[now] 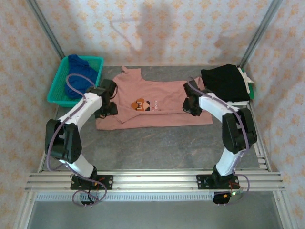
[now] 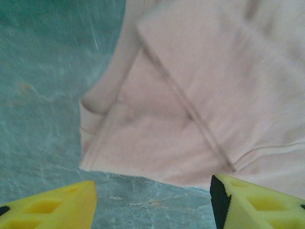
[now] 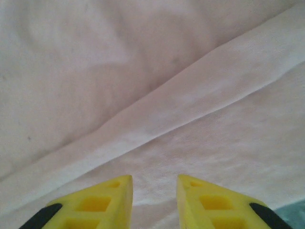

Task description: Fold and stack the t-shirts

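**Top external view.** A dusty-pink cotton t-shirt with a small pixel-art chest print [image 1: 157, 102] lies spread print-up at the middle of the grey stone-pattern table [image 1: 167, 143]. The left gripper [image 1: 110, 101] sits at its left edge and the right gripper [image 1: 191, 103] at its right edge. A black t-shirt [image 1: 225, 82] lies as a folded square at the far right corner. A royal-blue t-shirt [image 1: 78, 74] lies bunched in the teal plastic mesh basket [image 1: 58, 91] at the far left.

**Left wrist view.** The yellow fingers [image 2: 52, 207] stand wide apart with nothing between them, low over bare table just beside the pink hem. A flap of the pink t-shirt [image 2: 200, 95] is already turned over, leaving a diagonal crease.

**Right wrist view.** The yellow fingers [image 3: 95, 202] stand narrowly apart over the pink cloth [image 3: 143, 71]. No cloth is seen pinched between them. A folded edge runs diagonally across the fabric.

**Task status (judgement).** One garment is folded and placed. The pink one is partly folded and needs further folds before stacking. The blue one is untouched.
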